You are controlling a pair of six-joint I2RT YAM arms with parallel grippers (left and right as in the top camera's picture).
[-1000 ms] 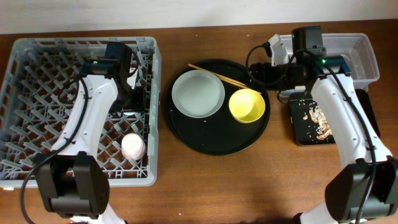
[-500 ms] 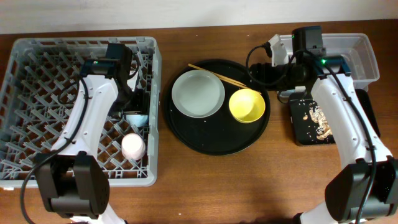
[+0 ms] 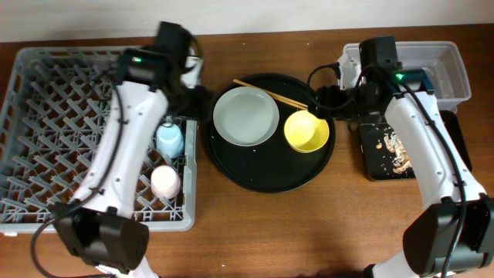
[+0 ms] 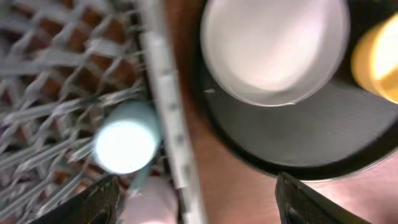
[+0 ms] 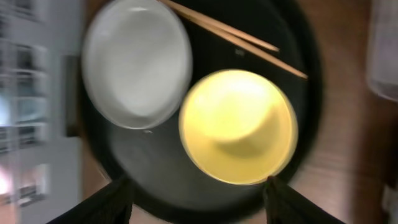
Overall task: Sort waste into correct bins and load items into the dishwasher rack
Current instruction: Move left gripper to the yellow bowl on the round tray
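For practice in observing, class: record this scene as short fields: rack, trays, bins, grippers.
Rack: large grey plastic dishwasher rack holds small blue cup and small pink cup
Round black tray: pale round plate, yellow bowl, thin wooden chopsticks
Bins: clear plastic tub; shallow black tray with brown scraps
Left gripper: open, empty
Right gripper: open, empty

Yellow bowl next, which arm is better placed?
Right. The right gripper hangs open beside the yellow bowl, which its wrist view centres; the left gripper is across the plate, at the edge of the dishwasher rack.
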